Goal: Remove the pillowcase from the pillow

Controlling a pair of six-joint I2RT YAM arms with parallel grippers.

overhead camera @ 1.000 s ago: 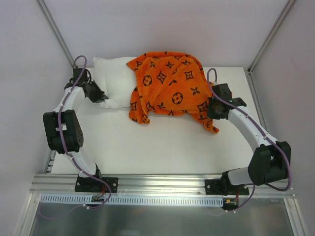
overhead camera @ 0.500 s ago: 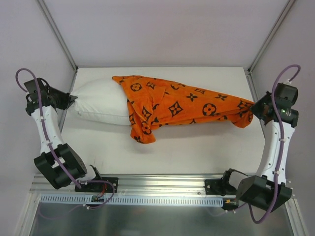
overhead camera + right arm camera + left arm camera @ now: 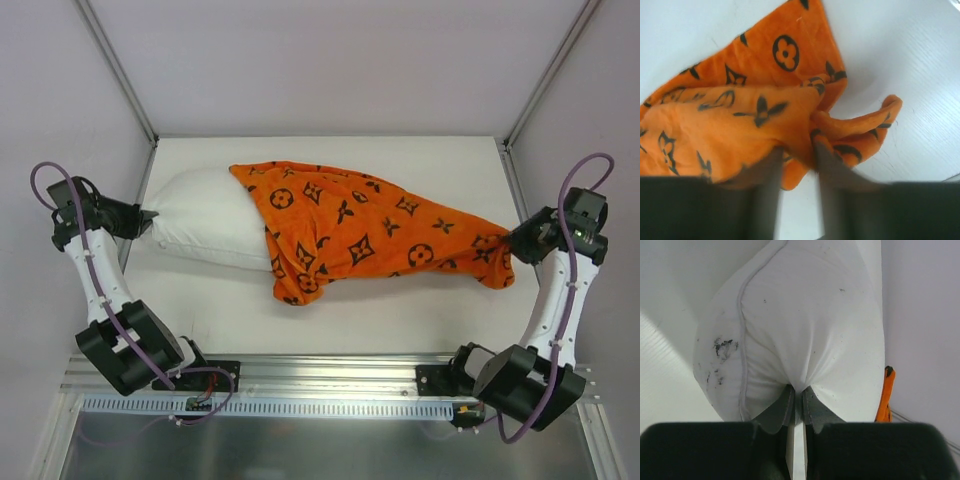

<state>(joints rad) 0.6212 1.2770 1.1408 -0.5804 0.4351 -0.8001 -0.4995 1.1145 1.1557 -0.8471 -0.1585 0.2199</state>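
The white pillow lies at the left of the table, its right part still inside the orange pillowcase with black motifs. My left gripper is shut on the pillow's left end; in the left wrist view the white fabric bunches into the closed jaws of the left gripper. An orange sliver of the pillowcase shows beyond it. My right gripper is at the pillowcase's stretched right tip. In the right wrist view the right gripper has its jaws apart, with a fold of the pillowcase still between the tips.
The white table is bounded by walls at the back and both sides, with metal posts in the back corners. Both arms reach out close to the side walls. An aluminium rail runs along the near edge.
Both arms swung outward, pulling pillow and pillowcase apart along the table. In the last half second the right jaws parted and the pillowcase's right end sagged a little.
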